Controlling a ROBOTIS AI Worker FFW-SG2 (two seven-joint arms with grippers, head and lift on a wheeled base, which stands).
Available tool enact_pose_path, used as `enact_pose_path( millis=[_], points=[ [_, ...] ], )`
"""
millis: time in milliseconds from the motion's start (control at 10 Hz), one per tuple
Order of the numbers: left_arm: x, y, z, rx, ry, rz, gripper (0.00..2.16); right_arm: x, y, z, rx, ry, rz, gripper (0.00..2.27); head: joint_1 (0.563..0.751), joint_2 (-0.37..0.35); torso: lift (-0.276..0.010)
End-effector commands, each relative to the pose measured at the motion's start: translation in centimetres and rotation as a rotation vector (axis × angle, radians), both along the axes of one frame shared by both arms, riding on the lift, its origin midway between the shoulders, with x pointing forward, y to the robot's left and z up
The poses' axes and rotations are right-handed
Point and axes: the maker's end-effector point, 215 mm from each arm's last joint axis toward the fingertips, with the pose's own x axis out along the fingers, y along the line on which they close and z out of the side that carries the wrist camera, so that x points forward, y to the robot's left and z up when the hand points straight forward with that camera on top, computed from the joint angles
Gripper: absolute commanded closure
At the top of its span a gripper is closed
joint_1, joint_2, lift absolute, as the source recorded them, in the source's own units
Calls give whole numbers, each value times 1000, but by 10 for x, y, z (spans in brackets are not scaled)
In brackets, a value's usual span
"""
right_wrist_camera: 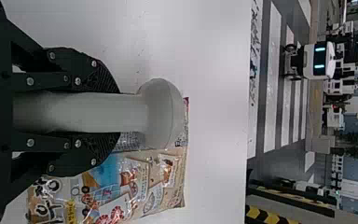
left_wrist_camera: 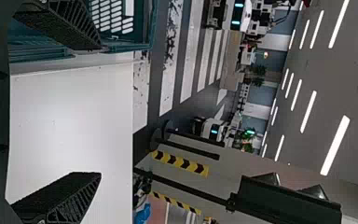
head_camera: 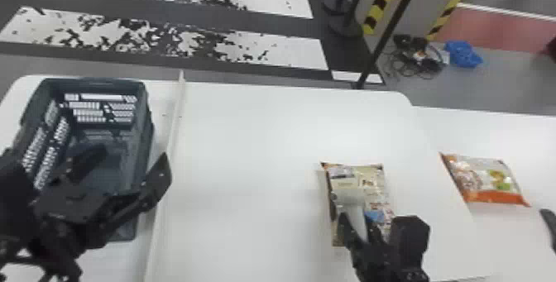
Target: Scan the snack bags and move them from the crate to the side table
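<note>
One orange-edged bag (head_camera: 488, 180) lay on the side surface (head_camera: 517, 136), presumably finished. A beige bag (head_camera: 376, 178) lay on the main surface (head_camera: 248, 157), its scan seemingly under way: the right jaws gripped the scanner (right_wrist_camera: 163, 112) above it. Its transfer remained. The left jaws stood wide at the crate (head_camera: 144, 128), its remaining load uncertain.

You've got plastic for the crate (head_camera: 148, 111) on the left: smooth, dull sheen, slotted walls. Both snack bags, one at your right gripper (head_camera: 359, 225) and one (head_camera: 492, 180) farther right, look like glossy, crinkled plastic film. Scanner (right_wrist_camera: 161, 112): smooth, pale plastic, satin. Table (head_camera: 248, 157) and side table (head_camera: 533, 144): smooth white tops, soft sheen. Your grippers are matt black, pads (right_wrist_camera: 100, 77) rough and ribbed, screw heads (right_wrist_camera: 78, 81) shiny metal.
</note>
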Motion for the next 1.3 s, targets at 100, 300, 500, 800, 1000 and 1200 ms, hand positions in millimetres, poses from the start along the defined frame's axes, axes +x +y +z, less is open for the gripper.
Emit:
enact_pose_path(
  millis=[100, 300, 500, 800, 1000, 1200],
  points=[
    [-2, -2, 0, -3, 2, -4, 19, -2, -1, -7, 18, 11, -1, 2236, 695, -222, -87],
    [-2, -3, 3, -3, -4, -4, 19, -2, -4, 22, 34, -50, 3, 2236, 695, -229, -87],
    [-2, -4, 2, -6, -2, -4, 19, 1, -12, 60, 81, -107, 15, 2236, 695, -230, -87],
    [-9, -3, -1, 4, 5, 1, 19, 13, -93, 73, 172, -120, -44, 2240, 695, -274, -87],
    [-11, -3, -2, 6, 8, 5, 19, 18, -162, 69, 170, -118, -93, 2240, 695, -348, -87],
    [-15, -8, -7, 20, 15, 3, 19, 25, -208, 56, 165, -68, -103, 2236, 695, -350, -87]
  ],
)
